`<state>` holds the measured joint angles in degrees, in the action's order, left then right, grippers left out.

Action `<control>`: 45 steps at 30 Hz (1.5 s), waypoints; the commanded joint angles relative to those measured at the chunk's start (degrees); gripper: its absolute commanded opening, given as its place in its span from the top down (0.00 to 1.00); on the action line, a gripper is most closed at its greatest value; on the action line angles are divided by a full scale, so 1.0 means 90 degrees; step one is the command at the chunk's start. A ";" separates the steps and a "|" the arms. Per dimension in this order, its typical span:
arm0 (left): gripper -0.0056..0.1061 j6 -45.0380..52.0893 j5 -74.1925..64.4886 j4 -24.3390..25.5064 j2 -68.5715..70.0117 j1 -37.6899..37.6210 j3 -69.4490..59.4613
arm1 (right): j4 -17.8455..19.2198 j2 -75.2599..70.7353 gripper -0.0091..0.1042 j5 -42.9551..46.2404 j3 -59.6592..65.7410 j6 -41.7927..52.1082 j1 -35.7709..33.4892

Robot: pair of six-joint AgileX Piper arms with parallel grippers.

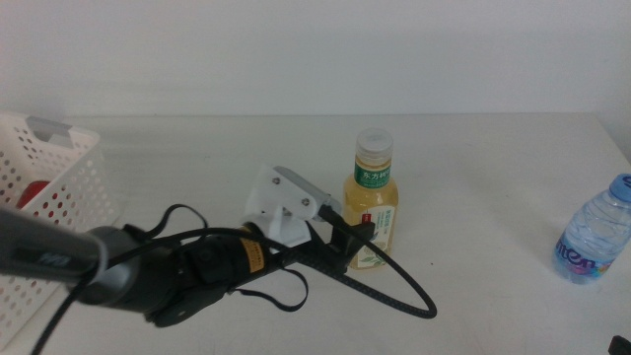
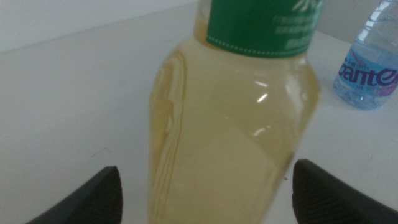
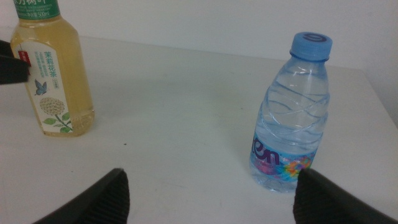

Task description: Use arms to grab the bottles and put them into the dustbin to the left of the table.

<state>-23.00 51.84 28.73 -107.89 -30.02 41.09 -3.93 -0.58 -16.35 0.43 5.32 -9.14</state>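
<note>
- At mid-table, the left gripper [image 1: 357, 237] reaches in from the left with its jaws spread to either side of the tea bottle [image 1: 372, 200], which stands upright on the table [image 1: 473, 158]; neither jaw appears to touch it yet.
- In the left wrist view the tea bottle's [image 2: 233, 124] yellow body fills the gap between the two dark jaw tips, roughly centred.
- Judged from this, the step in hand is the grasp: closing squarely on the body below the green label, without nudging the bottle sideways, looks the surest way to keep it from tipping.
- Well apart, toward the table's right edge, the water bottle [image 1: 594, 230] stands upright with its blue cap on; it does not obstruct the grasp.
- Over that side the right gripper [image 3: 211, 186] waits with jaws wide apart, the water bottle [image 3: 292, 115] just ahead of it.
- At far left sits the dustbin [image 1: 59, 168], something red showing through its perforated wall.
- The left arm's black cable [image 1: 394, 291] loops in the air in front of the bottle and could snag during the carry.
</note>
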 commanded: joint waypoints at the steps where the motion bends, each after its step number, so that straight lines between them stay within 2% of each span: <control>1: 0.14 -0.0163 0.0558 0.0013 0.0069 0.0004 0.0354 | 0.0024 -0.0171 0.31 0.0491 -0.0177 0.0031 0.0044; 16: 0.14 -0.0637 0.0565 0.0427 -0.0979 -0.0010 0.1613 | 0.0024 -0.0171 0.31 0.0491 -0.0177 0.0031 0.0044; 24: 0.14 -0.0587 0.0637 0.0427 -0.1265 -0.0010 0.2025 | 0.0024 -0.0171 0.31 0.0491 -0.0177 0.0031 0.0044; 27: 0.18 -0.0575 0.0599 0.0439 -0.1343 -0.0010 0.2095 | 0.0024 -0.0171 0.31 0.0491 -0.0177 0.0031 0.0044; 29: 0.24 -0.0581 0.0526 0.0439 -0.1352 -0.0010 0.2094 | 0.0024 -0.0171 0.31 0.0491 -0.0177 0.0031 0.0044; 31: 0.34 -0.0600 0.0511 0.0482 -0.1334 -0.0010 0.2087 | 0.0024 -0.0171 0.31 0.0491 -0.0177 0.0031 0.0044; 39: 0.82 -0.1234 0.0519 0.0514 -0.1171 -0.0010 0.2084 | 0.0024 -0.0171 0.31 0.0491 -0.0177 0.0031 0.0044; 42: 1.00 -0.1234 0.0451 0.0886 -0.1021 -0.0010 0.2084 | 0.0024 -0.0171 0.31 0.0491 -0.0177 0.0031 0.0044; 45: 0.99 -0.1350 -0.0226 0.1293 -0.0652 -0.0010 0.2084 | 0.0024 -0.0171 0.31 0.0491 -0.0177 0.0031 0.0044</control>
<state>-33.56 46.33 39.89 -119.42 -29.97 58.55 -3.93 -0.58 -16.35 0.43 5.32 -9.14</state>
